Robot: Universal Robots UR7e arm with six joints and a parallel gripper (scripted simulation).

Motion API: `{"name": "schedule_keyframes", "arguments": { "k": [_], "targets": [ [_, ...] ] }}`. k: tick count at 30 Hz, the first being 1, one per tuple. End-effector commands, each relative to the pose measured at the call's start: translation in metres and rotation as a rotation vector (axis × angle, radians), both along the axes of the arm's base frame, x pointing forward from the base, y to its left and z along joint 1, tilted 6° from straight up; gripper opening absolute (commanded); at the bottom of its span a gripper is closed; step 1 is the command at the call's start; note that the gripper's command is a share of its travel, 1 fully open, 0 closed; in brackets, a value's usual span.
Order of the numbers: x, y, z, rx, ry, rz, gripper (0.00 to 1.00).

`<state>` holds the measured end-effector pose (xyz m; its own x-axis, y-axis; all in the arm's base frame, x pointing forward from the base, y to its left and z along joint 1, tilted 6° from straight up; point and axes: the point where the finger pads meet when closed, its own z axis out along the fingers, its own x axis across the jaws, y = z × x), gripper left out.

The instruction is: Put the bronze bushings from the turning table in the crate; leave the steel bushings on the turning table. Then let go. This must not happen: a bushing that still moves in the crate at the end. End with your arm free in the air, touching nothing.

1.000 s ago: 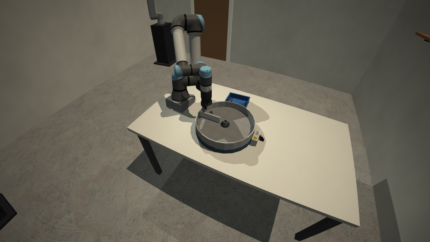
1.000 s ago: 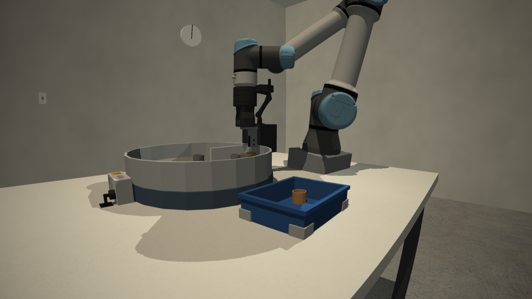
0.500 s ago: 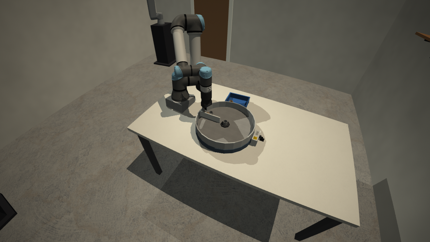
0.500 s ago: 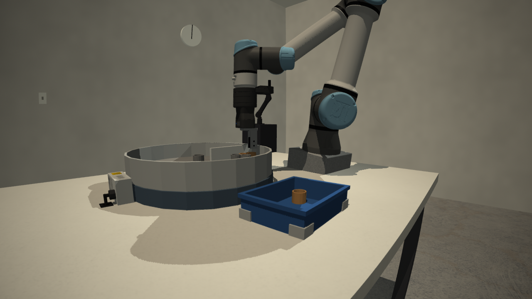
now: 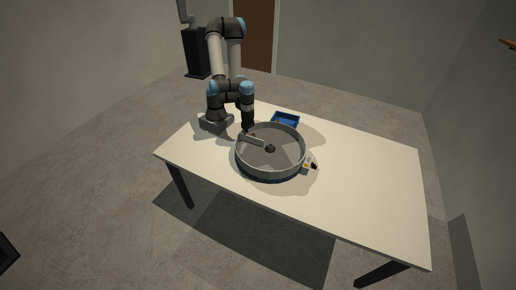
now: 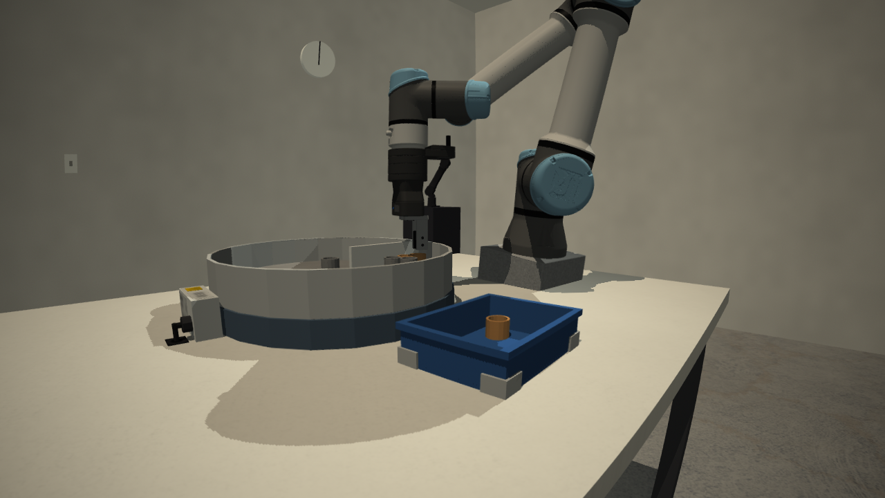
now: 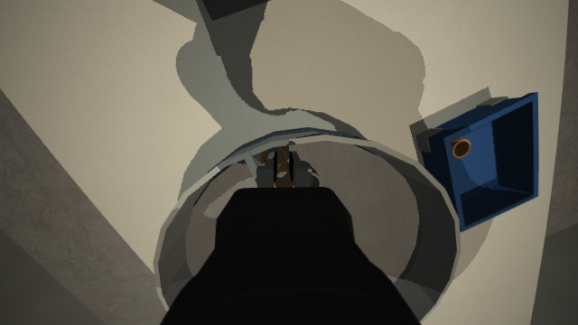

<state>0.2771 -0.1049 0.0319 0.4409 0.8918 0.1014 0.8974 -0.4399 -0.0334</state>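
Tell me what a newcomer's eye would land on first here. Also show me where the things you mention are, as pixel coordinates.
Likely the big round turning table (image 5: 269, 176) (image 6: 330, 294) (image 7: 456, 253) with its raised grey wall, on the pale table (image 5: 360, 180) (image 6: 346, 396) (image 7: 113, 68). Then the blue crate (image 5: 295, 124) (image 6: 454, 365) (image 7: 536, 144) beside it, holding one bronze bushing (image 6: 497, 328) (image 7: 461, 148), and the arm (image 5: 215, 54) (image 6: 575, 80) reaching down at the turning table's edge.

A small box (image 5: 306, 166) (image 6: 200, 314) on the turning table's side bore a yellow label (image 5: 306, 165) (image 6: 194, 289) and a greyish one, whose print, if any, seemed too small to read.
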Motion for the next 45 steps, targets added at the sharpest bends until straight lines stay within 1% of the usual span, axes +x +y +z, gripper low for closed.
{"name": "schedule_keyframes", "arguments": {
  "k": [1,4,16,21,33,38,45],
  "targets": [
    [0.000,0.000,-0.002,-0.001,-0.001,0.000,0.40],
    [0.000,0.000,-0.005,-0.001,-0.001,0.000,0.40],
    [0.000,0.000,-0.005,-0.001,-0.001,0.000,0.40],
    [0.000,0.001,-0.009,-0.001,-0.001,0.000,0.40],
    [0.000,0.001,-0.009,-0.001,-0.001,0.000,0.40],
    [0.000,0.001,-0.014,-0.001,-0.001,0.000,0.40],
    [0.000,0.001,-0.014,-0.001,-0.001,0.000,0.40]
  ]
}}
